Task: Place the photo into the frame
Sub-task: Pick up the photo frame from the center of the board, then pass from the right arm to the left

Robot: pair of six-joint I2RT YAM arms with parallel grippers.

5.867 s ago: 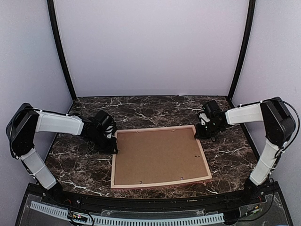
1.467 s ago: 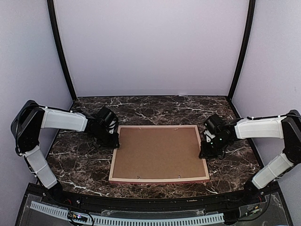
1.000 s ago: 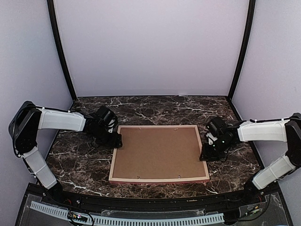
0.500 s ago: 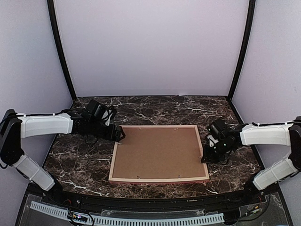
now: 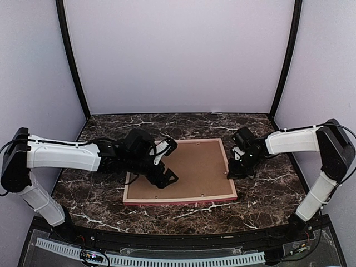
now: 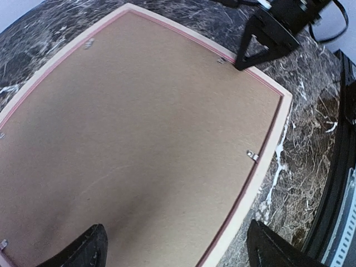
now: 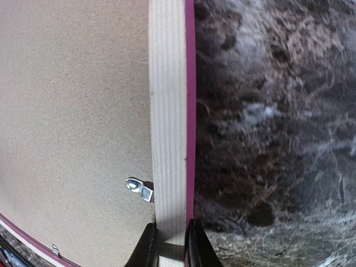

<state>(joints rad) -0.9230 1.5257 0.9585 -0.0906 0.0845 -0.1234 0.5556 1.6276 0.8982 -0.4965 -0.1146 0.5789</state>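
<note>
The frame [image 5: 178, 199] is laid face-down on the table [image 5: 267, 189], its right rail clamped by the right pincer [image 7: 169, 245]; the left pincer [image 6: 178, 251] is spread apart above it.

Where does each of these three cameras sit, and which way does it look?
Top: fixed above and behind the arms, looking down at the table and face-down frame; both arms show.
Left wrist: on the left arm, over the backing board; open left gripper at bottom.
Right wrist: on the right arm, close above the frame's rail; right gripper pinches it.
Shared: both wrist views show that board.
</note>
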